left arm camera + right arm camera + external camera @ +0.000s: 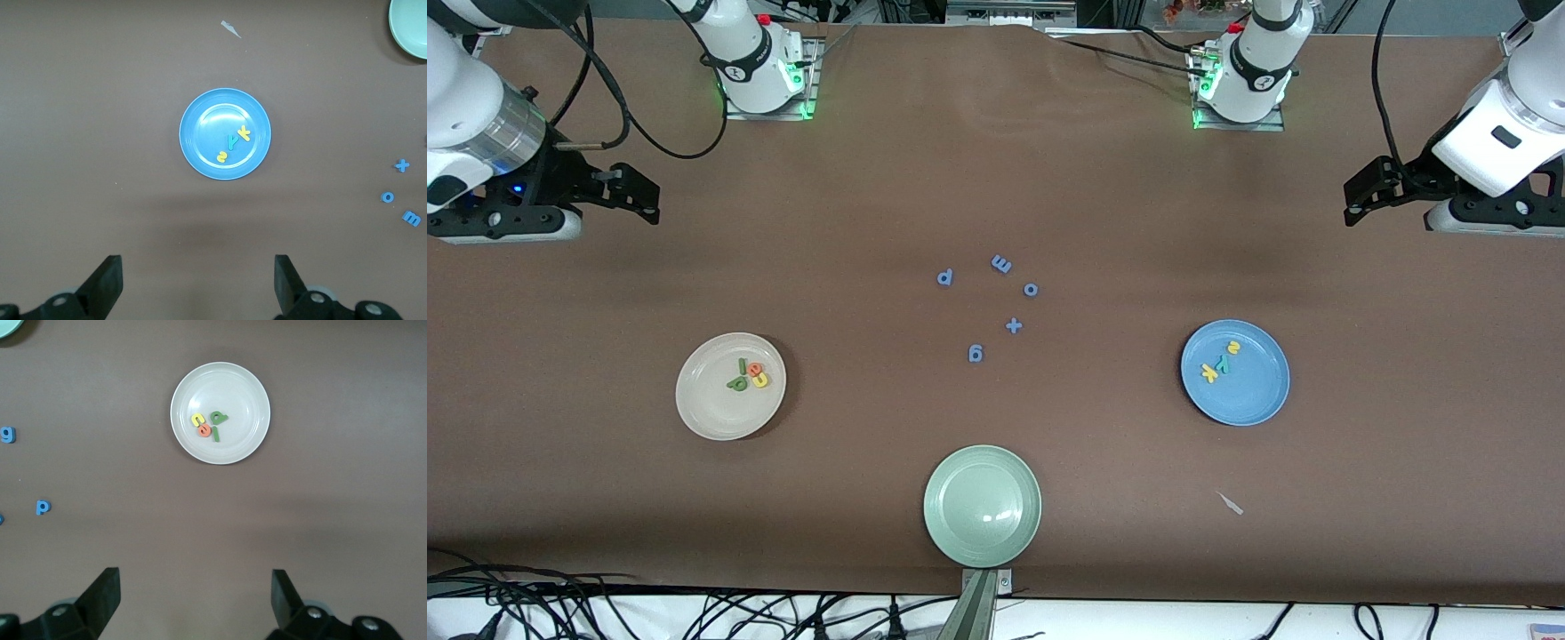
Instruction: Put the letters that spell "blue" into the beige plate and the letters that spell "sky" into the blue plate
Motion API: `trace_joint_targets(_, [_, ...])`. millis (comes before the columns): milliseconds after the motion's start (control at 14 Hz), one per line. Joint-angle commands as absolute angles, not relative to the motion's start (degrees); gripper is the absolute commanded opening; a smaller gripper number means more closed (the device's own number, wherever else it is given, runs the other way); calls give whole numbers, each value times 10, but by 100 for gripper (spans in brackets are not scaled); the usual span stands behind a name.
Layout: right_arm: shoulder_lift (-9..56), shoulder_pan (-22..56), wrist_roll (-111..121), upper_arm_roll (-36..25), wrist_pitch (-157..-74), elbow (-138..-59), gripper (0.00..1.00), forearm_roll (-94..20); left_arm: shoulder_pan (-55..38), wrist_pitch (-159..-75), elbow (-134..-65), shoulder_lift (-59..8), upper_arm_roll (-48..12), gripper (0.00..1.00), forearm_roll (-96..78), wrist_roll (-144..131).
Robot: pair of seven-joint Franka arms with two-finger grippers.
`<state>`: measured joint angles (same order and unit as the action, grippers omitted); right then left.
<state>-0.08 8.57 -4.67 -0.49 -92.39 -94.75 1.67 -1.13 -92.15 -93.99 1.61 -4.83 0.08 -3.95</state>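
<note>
The beige plate (703,402) lies toward the right arm's end of the table. In it are the dark green b (737,384), green l (742,365), yellow u (760,380) and orange e (755,369), bunched together. The blue plate (1256,393) lies toward the left arm's end and holds the yellow s (1234,347), yellow k (1209,372) and teal y (1224,362). My right gripper (640,194) hangs open and empty at its own end of the table, with the beige plate (235,392) in its wrist view. My left gripper (1360,191) hangs open and empty too, looking at the blue plate (200,119).
A pale green plate (941,524) with nothing in it sits at the table edge nearest the camera. All-blue letters p (945,277), m (1001,264), o (1031,289), g (975,353) and a plus sign (1013,325) lie mid-table. A small pale scrap (1231,503) lies nearer the camera than the blue plate.
</note>
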Motion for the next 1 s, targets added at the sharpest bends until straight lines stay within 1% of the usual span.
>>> trace_joint_targets(0, [10,80,-40,-2,-899,-918,100,16,-10,-908,-927,12,-47,100,-4,-33])
trace_joint_targets(215, [10,82,-40,-5,-892,-915,100,15,-10,-906,-926,12,-47,100,-4,-35])
trace_joint_targets(501, [9,82,-41,-5,-859,-902,100,14,-10,-888,-924,14,-47,100,-4,-33])
trace_joint_targets(931, [10,83,-45,-4,-856,-890,100,11,-9,-886,-918,13,-46,100,-4,-33])
